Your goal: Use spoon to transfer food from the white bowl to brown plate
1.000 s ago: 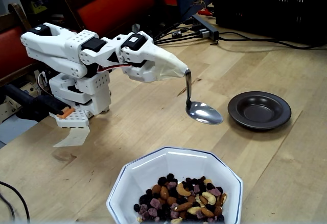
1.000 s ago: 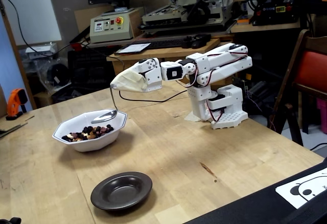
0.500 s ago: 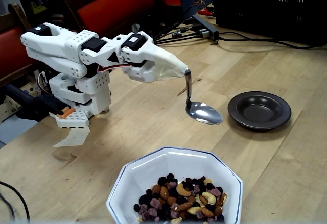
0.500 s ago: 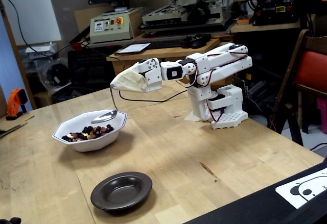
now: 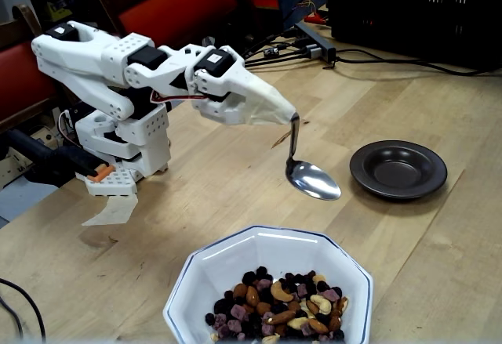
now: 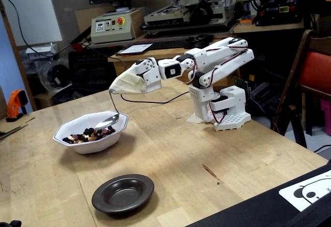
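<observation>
The gripper (image 5: 289, 115), wrapped in cloth so nobody can tell how it holds the empty spoon (image 5: 312, 179), hangs it near the white bowl (image 5: 271, 259), and a fast dip could knock the food (image 5: 274, 306) onto the table (image 5: 439, 258), missing the brown plate (image 5: 398, 169).

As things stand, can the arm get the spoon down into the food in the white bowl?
Probably yes. The spoon, empty, hangs from the covered gripper near the white bowl rim, the food lies uncovered, and nothing stands between them. The brown plate sits off to the side.
</observation>
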`<state>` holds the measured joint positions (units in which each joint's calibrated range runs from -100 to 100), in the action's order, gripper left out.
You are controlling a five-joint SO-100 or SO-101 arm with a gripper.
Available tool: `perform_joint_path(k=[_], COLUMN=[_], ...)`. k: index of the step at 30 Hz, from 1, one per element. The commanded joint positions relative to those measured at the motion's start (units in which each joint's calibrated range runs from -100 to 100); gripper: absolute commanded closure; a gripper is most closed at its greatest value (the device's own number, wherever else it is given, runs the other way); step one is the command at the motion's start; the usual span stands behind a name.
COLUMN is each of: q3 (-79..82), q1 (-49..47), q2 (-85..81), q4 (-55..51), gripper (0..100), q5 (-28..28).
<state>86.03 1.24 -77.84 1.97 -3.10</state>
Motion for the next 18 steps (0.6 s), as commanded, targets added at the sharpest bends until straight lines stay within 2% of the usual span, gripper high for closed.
perform_joint_path(k=[1, 4, 9, 13, 18], q3=[-12.66, -18.06, -17.89, -14.08, -8.59], q1=[0.09, 0.24, 0.61, 0.69, 0.69], q2=[6.43, 10.79, 11.82, 11.82, 12.42], q4=[-1.73, -2.52, -0.78, 4.20, 11.71], gripper=[98, 98, 97, 97, 97], q5=[0.05, 0.05, 0.05, 0.34, 4.35])
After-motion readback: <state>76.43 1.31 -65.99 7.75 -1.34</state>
